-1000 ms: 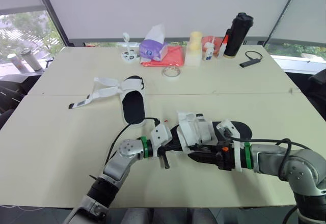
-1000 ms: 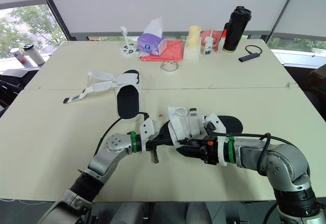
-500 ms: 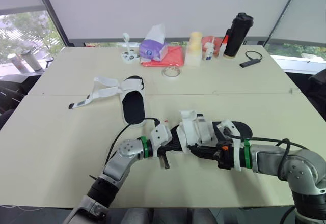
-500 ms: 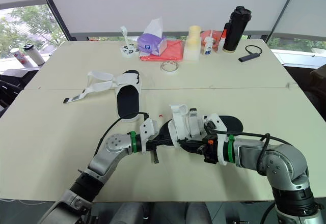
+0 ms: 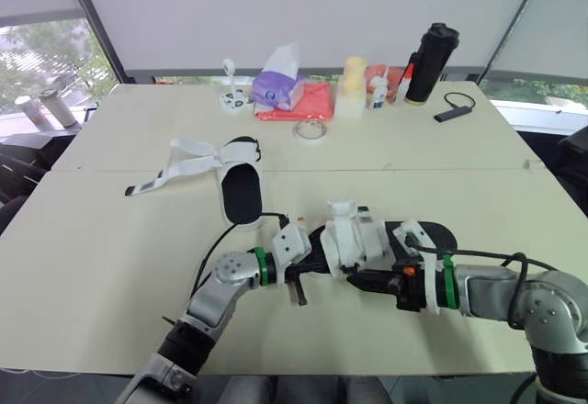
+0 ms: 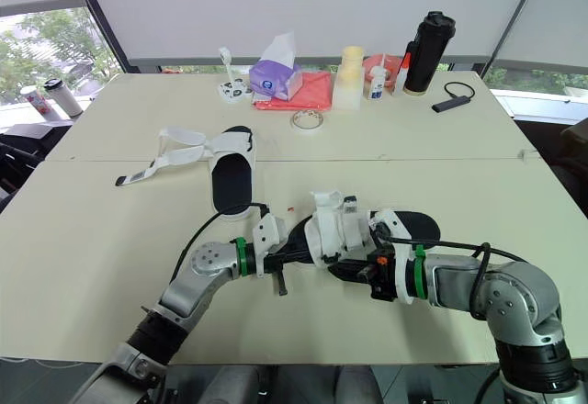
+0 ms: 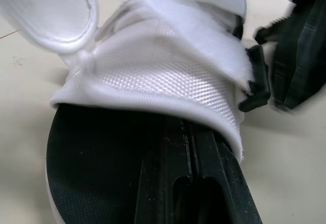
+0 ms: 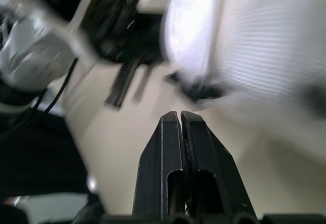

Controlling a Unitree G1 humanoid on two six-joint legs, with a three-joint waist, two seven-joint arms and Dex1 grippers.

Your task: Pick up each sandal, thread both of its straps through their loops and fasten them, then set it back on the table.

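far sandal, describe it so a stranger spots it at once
On the beige table, look left of centre, at the seam across its middle. The far sandal lies alone, black footbed up, its white straps splayed loose toward the left, unlike the other sandal nearer the robot.

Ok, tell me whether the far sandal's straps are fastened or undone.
Undone: the straps of the far sandal trail flat across the table, away from its black footbed.

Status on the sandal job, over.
Left gripper shut on near sandal toe. Right gripper shut, empty, beside its strap. Far sandal unfastened on table. No obstruction.
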